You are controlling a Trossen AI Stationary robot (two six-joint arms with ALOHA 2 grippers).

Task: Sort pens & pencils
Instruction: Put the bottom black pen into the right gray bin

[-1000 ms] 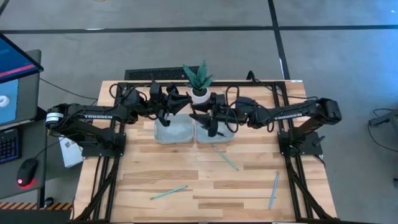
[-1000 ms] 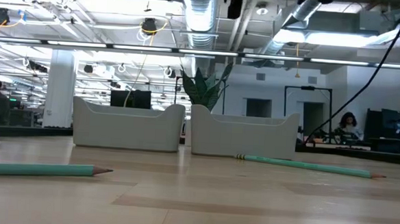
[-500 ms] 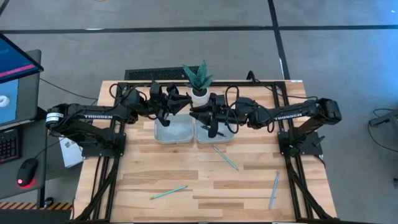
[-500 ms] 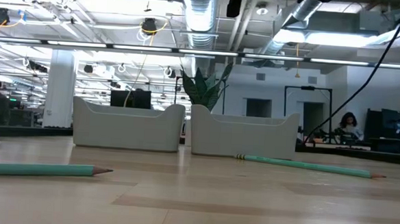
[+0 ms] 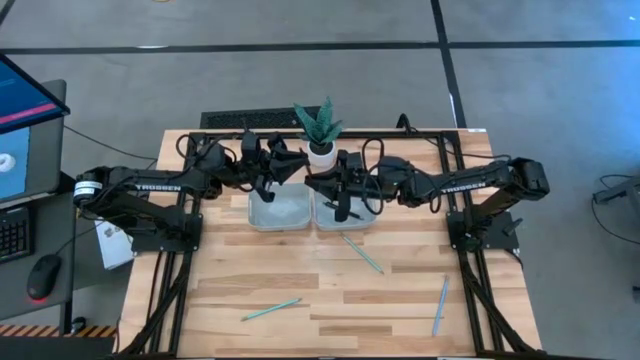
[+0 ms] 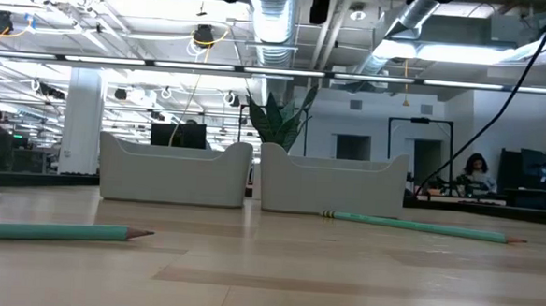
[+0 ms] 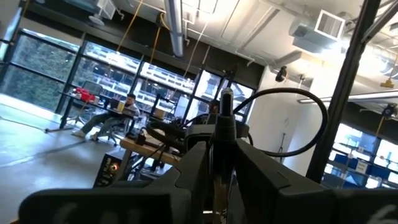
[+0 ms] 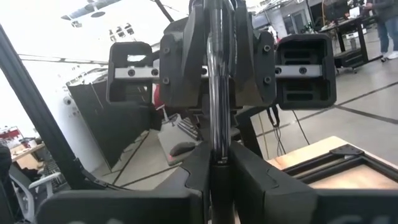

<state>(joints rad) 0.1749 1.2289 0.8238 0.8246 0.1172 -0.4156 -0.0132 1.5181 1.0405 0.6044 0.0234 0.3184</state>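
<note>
A dark pen [image 8: 217,93] stands upright in the air above the two white trays [image 5: 278,212] [image 5: 352,221], between my two grippers, which face each other there. My left gripper [image 5: 298,172] and my right gripper [image 5: 312,186] are both shut on it. Three light teal pencils lie flat on the wooden table: one just in front of the right tray [image 5: 361,253], one near the front middle [image 5: 271,310], one at the front right [image 5: 440,305]. The low view shows two of the pencils [image 6: 58,232] [image 6: 424,226] but neither gripper. My left gripper pinches the pen's shaft [image 7: 222,158] between its two fingers, coming from the table's left and slanting slightly upward. The fingers lie across the pen, which stands upright and clear of the trays. My right gripper pinches the same pen's shaft lower down [image 8: 218,163] between its two fingers, coming nearly level from the table's right. Its fingers also lie across the upright pen; my left gripper's fingers [image 8: 186,68] flank the pen just above.
A potted green plant [image 5: 320,125] stands right behind the trays. Open table lies in front of the trays around the pencils. A monitor, keyboard and mouse [image 5: 40,276] sit left of the table. People sit in the room beyond.
My right gripper has shut on the pen that my left gripper holds up; its fingers stood wide apart a second ago. Both arms have kept their places, and the pencils have not moved.
</note>
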